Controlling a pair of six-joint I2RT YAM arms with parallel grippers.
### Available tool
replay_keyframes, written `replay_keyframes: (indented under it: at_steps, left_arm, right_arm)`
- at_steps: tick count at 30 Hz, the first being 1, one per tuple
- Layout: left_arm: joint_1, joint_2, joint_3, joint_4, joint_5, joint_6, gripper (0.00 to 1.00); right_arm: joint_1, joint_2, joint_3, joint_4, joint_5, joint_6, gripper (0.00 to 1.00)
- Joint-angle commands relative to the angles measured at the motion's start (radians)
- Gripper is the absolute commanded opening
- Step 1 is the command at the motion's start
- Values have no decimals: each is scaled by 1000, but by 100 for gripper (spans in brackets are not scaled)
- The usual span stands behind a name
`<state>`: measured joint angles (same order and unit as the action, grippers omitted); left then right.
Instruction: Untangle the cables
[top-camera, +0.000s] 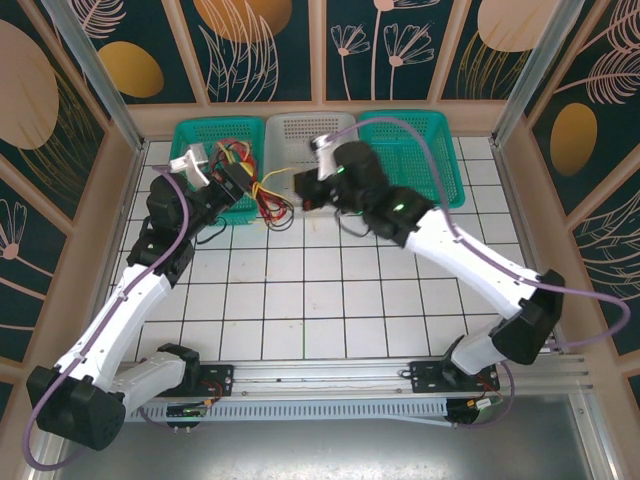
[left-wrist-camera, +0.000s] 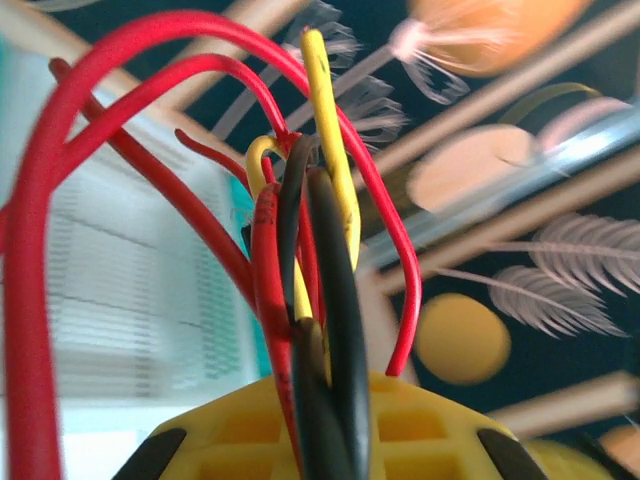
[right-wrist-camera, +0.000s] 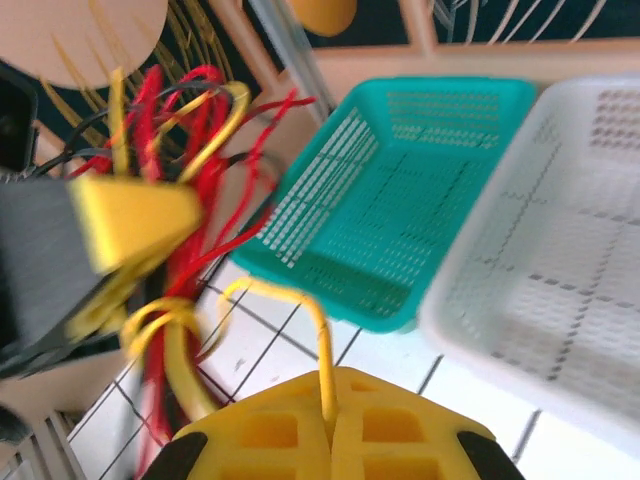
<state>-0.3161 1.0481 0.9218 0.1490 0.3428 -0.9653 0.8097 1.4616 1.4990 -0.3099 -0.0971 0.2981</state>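
Top external — cables (top-camera: 262, 190) bunched upper centre, between the arms, at the left teal basket's (top-camera: 215, 128) edge. Left gripper (left-wrist-camera: 322, 400) pinches red, yellow and black strands; right gripper (right-wrist-camera: 328, 410) pinches one yellow strand.

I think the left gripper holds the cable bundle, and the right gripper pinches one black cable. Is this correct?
Not quite: the right gripper pinches one yellow cable, not a black one, as the right wrist view shows. The left gripper does hold the cable bundle.
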Motion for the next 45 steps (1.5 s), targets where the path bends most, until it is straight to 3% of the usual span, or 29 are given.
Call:
replay_keyframes:
  at_steps: [1, 5, 9, 13, 16, 19, 21, 23, 25, 28, 32, 35, 39, 42, 45]
  left_arm:
    - [5, 18, -31, 256, 297, -63, 0]
    - [5, 30, -88, 562, 427, -239, 0]
    - [3, 38, -113, 821, 464, -412, 0]
    - [3, 45, -97, 930, 413, -494, 0]
    - [4, 81, -90, 1109, 336, -598, 0]
    - [4, 117, -75, 1188, 220, -625, 0]
    - [4, 111, -85, 1134, 108, -583, 0]
    - [3, 95, -87, 969, -19, -505, 0]
    - [3, 80, -87, 776, -159, -422, 0]
    - [3, 61, -142, 648, -313, -309, 0]
    - [5, 33, -257, 626, -363, -223, 0]
    - [4, -26, -326, 552, -342, -141, 0]
    - [5, -156, -435, 541, -264, -115, 0]
    - [5, -214, -492, 618, -116, -142, 0]
    - [5, -203, -523, 824, 109, -262, 0]
  right_arm:
    - [-150, -69, 10, -30, -221, -78, 0]
    - [-241, -58, -39, 8, -238, -112, 0]
    - [-252, -51, -173, 201, -342, -30, 0]
    - [-212, -82, -396, 550, -389, 158, 0]
    - [-123, -92, -521, 728, -327, 240, 0]
    - [-9, -92, -602, 831, -237, 284, 0]
    - [77, -99, -646, 886, -163, 313, 0]
    - [169, -109, -664, 893, -71, 322, 0]
    - [259, -109, -650, 866, 18, 321, 0]
    - [355, -97, -563, 769, 94, 277, 0]
    - [427, -129, -389, 599, 204, 183, 0]
    - [407, -160, -252, 451, 277, 119, 0]
    - [247, -155, -48, 198, 247, 64, 0]
    - [50, -152, 33, 95, 117, 59, 0]
    - [-156, -149, 18, 93, -136, 76, 0]
